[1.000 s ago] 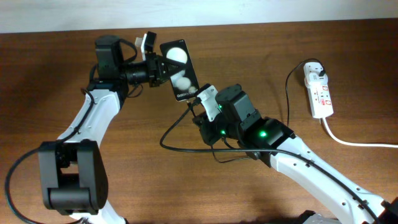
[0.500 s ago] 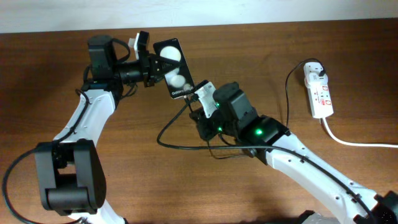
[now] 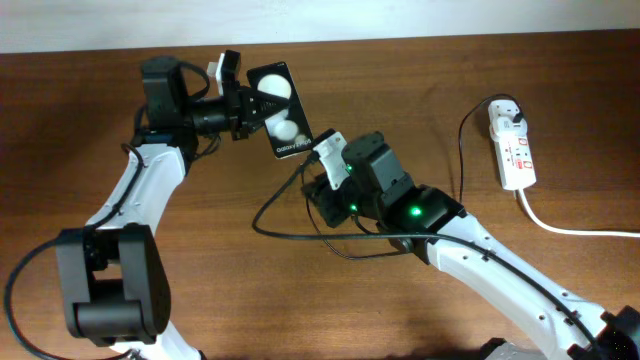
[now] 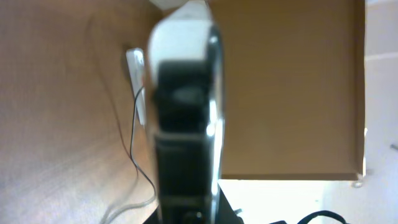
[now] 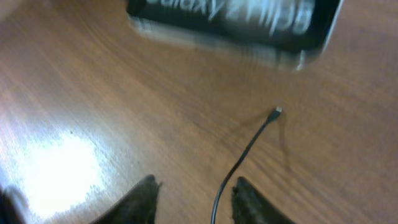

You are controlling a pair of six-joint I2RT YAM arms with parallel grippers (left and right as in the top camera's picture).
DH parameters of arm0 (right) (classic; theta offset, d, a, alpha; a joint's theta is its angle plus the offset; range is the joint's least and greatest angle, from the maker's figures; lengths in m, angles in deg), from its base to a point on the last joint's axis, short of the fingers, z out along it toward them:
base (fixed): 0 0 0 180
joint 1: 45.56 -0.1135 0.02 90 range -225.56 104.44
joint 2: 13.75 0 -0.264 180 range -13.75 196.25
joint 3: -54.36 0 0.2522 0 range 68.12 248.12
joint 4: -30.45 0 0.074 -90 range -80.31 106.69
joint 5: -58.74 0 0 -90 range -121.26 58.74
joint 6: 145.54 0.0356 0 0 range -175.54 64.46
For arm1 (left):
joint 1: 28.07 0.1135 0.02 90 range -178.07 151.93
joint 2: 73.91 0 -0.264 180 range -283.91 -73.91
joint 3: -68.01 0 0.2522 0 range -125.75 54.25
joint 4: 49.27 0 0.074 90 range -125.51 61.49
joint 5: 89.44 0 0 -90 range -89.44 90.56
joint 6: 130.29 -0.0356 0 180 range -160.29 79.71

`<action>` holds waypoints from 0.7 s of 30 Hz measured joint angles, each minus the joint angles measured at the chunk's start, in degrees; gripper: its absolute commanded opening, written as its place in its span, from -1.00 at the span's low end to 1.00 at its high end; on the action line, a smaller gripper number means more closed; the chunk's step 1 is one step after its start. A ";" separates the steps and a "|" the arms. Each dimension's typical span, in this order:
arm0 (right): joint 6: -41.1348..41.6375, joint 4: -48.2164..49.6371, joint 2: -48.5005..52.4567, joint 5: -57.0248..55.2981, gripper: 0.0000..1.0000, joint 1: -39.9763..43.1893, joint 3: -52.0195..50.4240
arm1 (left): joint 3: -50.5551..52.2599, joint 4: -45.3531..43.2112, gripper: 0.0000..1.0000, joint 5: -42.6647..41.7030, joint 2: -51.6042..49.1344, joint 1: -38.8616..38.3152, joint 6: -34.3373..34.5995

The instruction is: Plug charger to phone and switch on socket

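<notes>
Overhead view: the left gripper (image 3: pixel 247 100) is clamped across the phone (image 3: pixel 284 112) and holds it tilted at upper centre-left. The phone's lettered lower edge is turned toward the right gripper (image 3: pixel 328 166), just below and to its right. The charger (image 3: pixel 262 216) loops slack over the table (image 3: pixel 560 60) at centre. It runs to its white adapter (image 3: pixel 506 108), which is seated in the socket (image 3: pixel 512 150) at the right edge.

We judge the cable light and limp. A hold far back would let the end droop, so the place to take it is just behind the plug tip (image 5: pixel 278 111). The phone is rigid, and its glossy face looks slippery, so a grip across its edges suits it and leaves the lower edge free.

Right wrist view alone shows the fine alignment: the tip sits just short of the lettered edge and is not inserted. Two dark fingertips (image 5: pixel 144 198) stand apart at the bottom of the frame with the cable between them. They do not pinch it lower down.

Left wrist view shows the phone edge-on and blurred at centre, with the socket at upper left and the thin dark cable (image 4: pixel 134 202) at lower left. It shows neither the tip nor the port. Only the overhead view shows both arms and the socket together.
</notes>
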 measured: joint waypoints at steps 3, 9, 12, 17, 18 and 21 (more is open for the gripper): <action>0.00 1.75 9.09 -3.15 0.23 0.00 0.13 | 0.22 -8.87 -1.00 -0.59 0.02 8.44 0.42; 7.10 -2.95 31.30 -7.78 0.02 0.50 19.63 | 0.22 1.51 -1.00 -0.70 0.00 17.57 -0.44; 11.30 -6.73 35.39 -8.15 -0.07 2.47 24.30 | 0.22 1.73 -1.00 -0.66 0.00 17.49 -1.14; 13.31 -8.63 38.27 -6.25 -0.16 3.10 24.30 | 0.22 1.70 -1.00 -0.66 0.00 17.49 -1.57; 13.29 -8.57 38.42 -5.11 -0.24 3.10 24.30 | 0.22 1.70 -1.00 -0.66 0.00 17.49 -1.62; 13.51 -9.01 39.69 -3.78 -0.39 3.10 24.30 | 0.22 1.70 -1.00 -0.66 0.00 17.49 -1.99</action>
